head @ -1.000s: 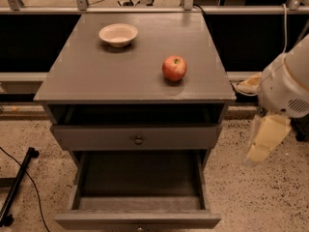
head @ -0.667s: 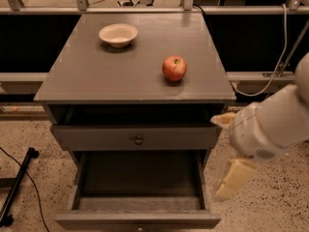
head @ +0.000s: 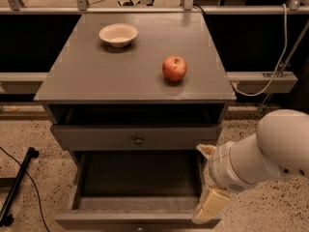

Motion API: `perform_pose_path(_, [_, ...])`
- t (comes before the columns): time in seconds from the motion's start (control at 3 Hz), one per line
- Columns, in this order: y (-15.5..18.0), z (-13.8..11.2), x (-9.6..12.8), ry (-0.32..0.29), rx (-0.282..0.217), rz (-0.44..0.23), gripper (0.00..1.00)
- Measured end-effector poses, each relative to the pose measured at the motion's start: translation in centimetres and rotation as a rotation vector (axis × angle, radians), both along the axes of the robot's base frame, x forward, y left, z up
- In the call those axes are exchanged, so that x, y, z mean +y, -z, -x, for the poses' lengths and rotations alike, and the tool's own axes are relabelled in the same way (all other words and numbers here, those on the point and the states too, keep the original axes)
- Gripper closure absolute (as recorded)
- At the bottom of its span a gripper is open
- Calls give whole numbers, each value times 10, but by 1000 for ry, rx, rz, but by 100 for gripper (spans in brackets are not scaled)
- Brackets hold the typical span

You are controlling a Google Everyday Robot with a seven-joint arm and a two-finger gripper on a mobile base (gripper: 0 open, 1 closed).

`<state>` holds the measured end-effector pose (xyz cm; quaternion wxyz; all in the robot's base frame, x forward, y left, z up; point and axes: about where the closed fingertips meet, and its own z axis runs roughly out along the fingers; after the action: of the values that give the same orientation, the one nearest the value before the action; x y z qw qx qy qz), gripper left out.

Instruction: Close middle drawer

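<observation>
The middle drawer is pulled far out of the grey cabinet. Its deep box is open to view and holds nothing. Its front lies at the bottom edge of the view. My gripper is at the drawer's right front corner, on a white arm coming in from the right. It is open and holds nothing. One cream finger points down over the drawer's right front corner. The other finger sits by the right end of the upper drawer's front.
The uppermost drawer, with a round knob, stands slightly out below the cabinet top. An apple and a white bowl sit on the top. A black stand and cable lie on the speckled floor at left.
My arm has swung in from the right and downward. The gripper went from beside the cabinet's right edge to the middle drawer's right front corner. The drawers, apple and bowl have not moved.
</observation>
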<state>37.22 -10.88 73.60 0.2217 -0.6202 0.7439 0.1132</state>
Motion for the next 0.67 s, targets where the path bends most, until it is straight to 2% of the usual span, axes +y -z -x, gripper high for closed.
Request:
perform_pose_path(0.33, [17,-4,8,-30,48,8,0])
perform_pose_path(0.67, [56,-17,15,-61,89,-40,0])
